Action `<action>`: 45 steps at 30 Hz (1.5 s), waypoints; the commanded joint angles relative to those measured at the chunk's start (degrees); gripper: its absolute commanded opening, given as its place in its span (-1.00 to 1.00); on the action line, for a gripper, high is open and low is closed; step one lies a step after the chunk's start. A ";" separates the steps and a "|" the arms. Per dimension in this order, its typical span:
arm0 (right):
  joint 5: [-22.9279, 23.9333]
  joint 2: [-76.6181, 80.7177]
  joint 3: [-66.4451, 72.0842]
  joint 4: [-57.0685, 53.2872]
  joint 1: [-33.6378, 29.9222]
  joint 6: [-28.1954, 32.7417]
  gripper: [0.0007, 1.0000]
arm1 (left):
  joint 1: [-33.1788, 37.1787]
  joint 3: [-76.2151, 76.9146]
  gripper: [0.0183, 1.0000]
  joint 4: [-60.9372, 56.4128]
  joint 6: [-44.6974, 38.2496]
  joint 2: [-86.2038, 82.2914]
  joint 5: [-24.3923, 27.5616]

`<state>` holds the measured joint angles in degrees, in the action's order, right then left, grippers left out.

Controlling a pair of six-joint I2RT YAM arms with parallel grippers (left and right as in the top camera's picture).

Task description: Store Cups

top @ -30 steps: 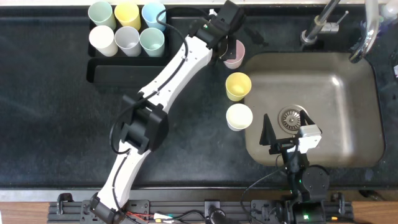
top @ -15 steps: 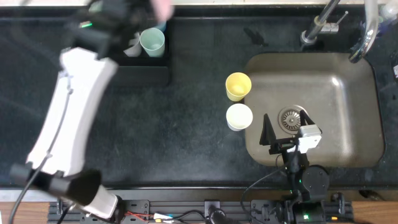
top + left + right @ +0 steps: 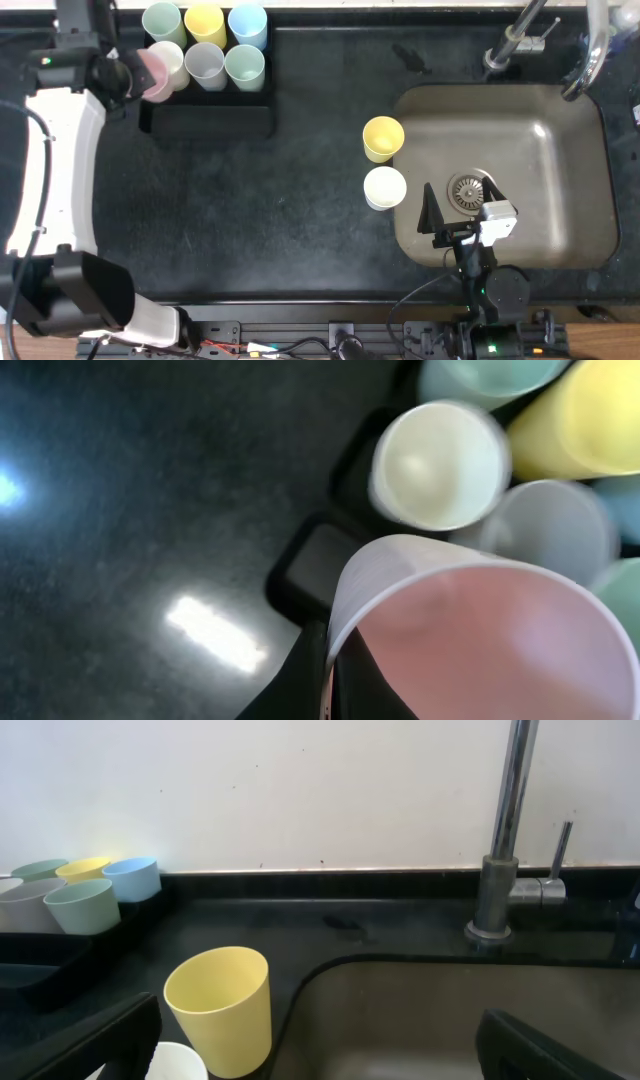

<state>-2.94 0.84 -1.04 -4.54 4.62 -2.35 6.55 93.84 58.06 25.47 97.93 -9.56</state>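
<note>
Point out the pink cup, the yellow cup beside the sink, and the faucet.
pink cup (image 3: 480, 630): left wrist view, inner wall.
yellow cup beside the sink (image 3: 383, 137): top view, open mouth.
faucet (image 3: 508, 810): right wrist view, upright pipe.

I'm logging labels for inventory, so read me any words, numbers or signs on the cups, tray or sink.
None: no text is readable. The pink cup in the left claw, the stored cups in the black tray, the yellow cup and the faucet all look plain.
</note>
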 commanded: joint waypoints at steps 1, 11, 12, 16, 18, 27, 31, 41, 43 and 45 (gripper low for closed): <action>0.00 -0.63 0.76 0.31 -0.04 -0.24 1.00 | 0.85 -2.27 -0.97 -0.90 -1.97 0.79 1.99; 0.00 -0.63 0.76 0.31 -0.04 -0.24 0.99 | 0.85 -3.54 -0.97 -1.86 -1.86 5.14 1.55; -0.02 -0.63 0.76 0.31 -0.04 -0.24 0.99 | 0.85 -3.89 -0.97 -2.14 -1.79 5.46 1.31; 0.00 -0.63 0.76 0.31 -0.04 -0.24 1.00 | 0.90 -3.96 -0.97 -2.08 -1.68 6.93 0.87; 0.00 -0.63 0.76 0.31 -0.04 -0.24 1.00 | 0.92 -3.96 -0.97 -2.10 -1.66 7.72 0.81; 0.00 -0.63 0.76 0.31 -0.04 -0.24 1.00 | 2.80 -4.70 -0.97 -2.95 -1.25 10.16 -0.13; -0.02 -0.63 0.76 0.31 -0.04 -0.24 1.00 | 3.15 -4.70 -0.97 -3.61 -1.27 11.63 0.55; 0.00 -0.63 0.76 0.31 -0.04 -0.24 1.00 | 3.04 -4.70 -0.95 -5.60 -0.98 13.64 2.05; 0.00 -0.63 0.76 0.31 -0.04 -0.24 0.99 | 3.04 -4.70 -0.93 -5.57 -0.98 13.64 2.05; 0.00 -0.63 0.76 0.31 -0.04 -0.24 0.99 | 3.04 -4.70 -0.83 -5.57 -0.98 13.64 2.05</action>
<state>-2.96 0.84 -1.04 -4.54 4.64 -2.35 9.52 89.45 52.66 24.88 110.65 -8.14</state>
